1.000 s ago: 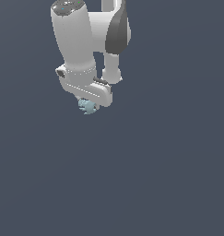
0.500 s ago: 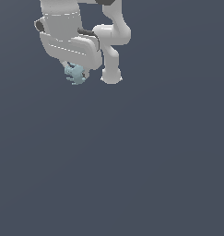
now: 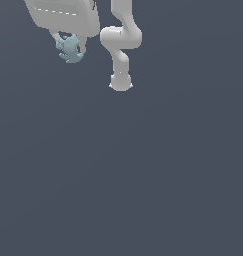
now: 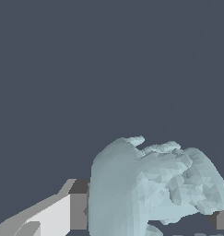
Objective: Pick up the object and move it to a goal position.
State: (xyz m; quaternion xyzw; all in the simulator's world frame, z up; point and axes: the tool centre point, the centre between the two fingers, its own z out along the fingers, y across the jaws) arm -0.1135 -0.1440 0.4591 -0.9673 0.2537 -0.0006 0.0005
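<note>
- Object (image 3: 69,48): a small, pale blue-green, knobbly lump, seated between the fingers of the gripper (image 3: 68,46) near the upper-left corner of the exterior view. It hangs directly below the white gripper body, with no offset to either side that can be made out.
- Gripper state: clamped on the object. In the wrist view the object (image 4: 150,184) fills the space between one finger (image 4: 78,203) and the edge of the other, and appears pressed against the dark pad of the nearer finger.
- Height: the object appears lifted clear of the dark bench (image 3: 143,175). No contact shadow or other bench reference is visible beneath it, so the clearance cannot be judged.
- Long axis: the outline is irregular. In the wrist view the lump looks somewhat broader across the span between the fingers than along them, but no definite long axis can be stated.
- Arm base (image 3: 120,82): stands on the bench to the exterior view's right of the gripper, well apart from the held object.
- Goal position: no marker is visible in either view, so its direction from the gripper cannot be told.
- Judgement: the pick appears complete and the transport step is in hand. The governing relation is that the object remains centred between the fingers; its lumpy surface offers uneven contact, so slipping or rotating in the grasp is the main risk.
</note>
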